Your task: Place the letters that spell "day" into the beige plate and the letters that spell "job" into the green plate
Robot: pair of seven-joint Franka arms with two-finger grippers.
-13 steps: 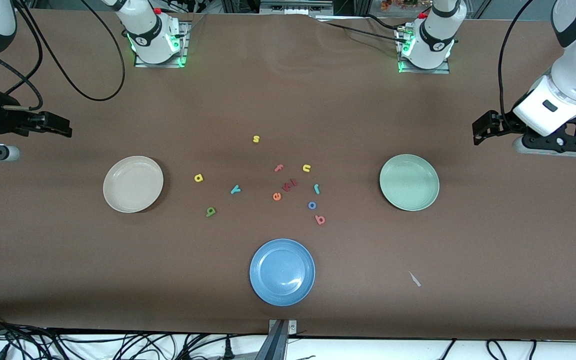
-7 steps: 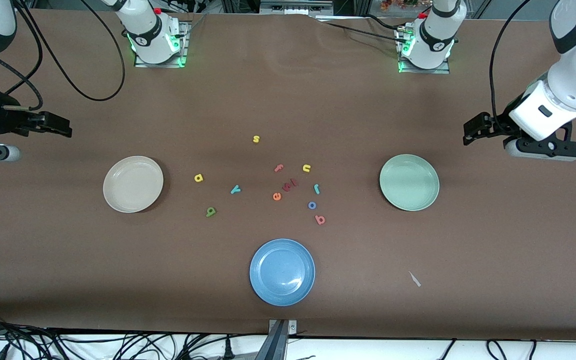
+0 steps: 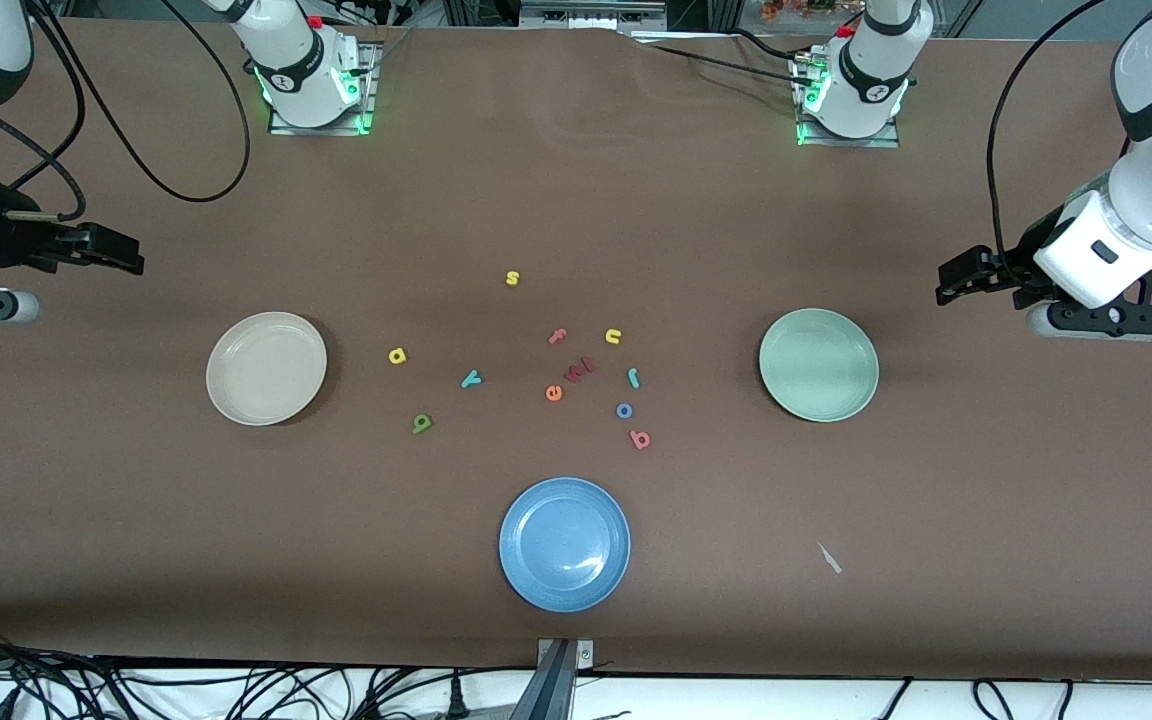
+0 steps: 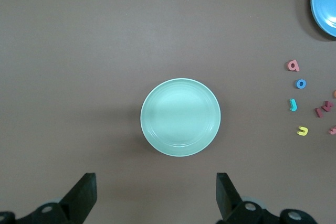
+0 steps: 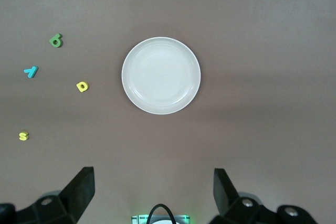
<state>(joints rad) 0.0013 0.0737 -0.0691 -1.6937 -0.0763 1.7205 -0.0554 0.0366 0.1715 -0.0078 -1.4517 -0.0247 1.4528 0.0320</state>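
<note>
both sets of fingers are standing spread and empty: left gripper (image 3: pixel 948 284) hanging by the green plate (image 3: pixel 818 364), right gripper (image 3: pixel 126 254) by the beige plate (image 3: pixel 266 368). j (image 3: pixel 633 377), o (image 3: pixel 624 410), b (image 3: pixel 640 439) are lying between the plates, nearer green; d (image 3: pixel 421 424), a (image 3: pixel 396 355), y (image 3: pixel 471 378) nearer beige. best descending squarely over one letter, avoiding neighbours.

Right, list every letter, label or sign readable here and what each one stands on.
All are loose foam letters on the brown table:
"s", yellow
"f", pink
"u", yellow
"a", yellow
"y", teal
"e", orange
"j", teal-blue
"o", blue
"d", green
"b", red-pink
Dark red pieces beside the e: unreadable.
The plates carry no text.
</note>
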